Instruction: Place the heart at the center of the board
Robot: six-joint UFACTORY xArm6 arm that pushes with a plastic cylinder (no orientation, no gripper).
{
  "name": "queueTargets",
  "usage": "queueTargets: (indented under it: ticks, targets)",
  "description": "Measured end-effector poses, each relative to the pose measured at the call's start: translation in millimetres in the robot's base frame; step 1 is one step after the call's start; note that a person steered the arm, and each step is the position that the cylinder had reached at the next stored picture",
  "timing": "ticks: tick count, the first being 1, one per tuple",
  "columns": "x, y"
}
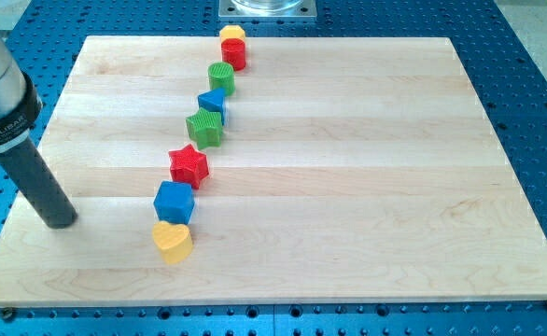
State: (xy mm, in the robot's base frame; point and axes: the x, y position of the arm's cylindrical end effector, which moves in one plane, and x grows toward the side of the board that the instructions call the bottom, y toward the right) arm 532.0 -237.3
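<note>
Eight blocks run in a crooked chain from the view's top down towards its bottom left, and the one you want, the yellow heart, is the last link, near the bottom edge of the wooden board and well to the left of its centre. Your rod carries nothing and has no jaws to open or close; my tip rests on the board to the view's left of the heart, apart from it and touching no block. You appear to be at the approach step, with the push itself not yet begun. The centre lies up and to the right of the heart, so the next move calls for bringing the tip round to the heart's lower left side and driving it diagonally across open wood. Watch the blue cube, which sits just above the heart and looks to be touching it; a push aimed too steeply upward would likely drag it along. Next up the chain come the red star, the green star, a blue block whose shape you cannot quite settle, a green cylinder, a red cylinder and a small yellow block at the top edge, all lying left of the heart's path.
</note>
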Motion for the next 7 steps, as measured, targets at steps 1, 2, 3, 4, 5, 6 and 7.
queueTargets:
  ticks: [1,2,3,4,5,6,7]
  targets:
    - [0,0]
    - [6,2]
    - [35,56]
    - [75,99]
    - [57,126]
    - [49,124]
    - [-5,139]
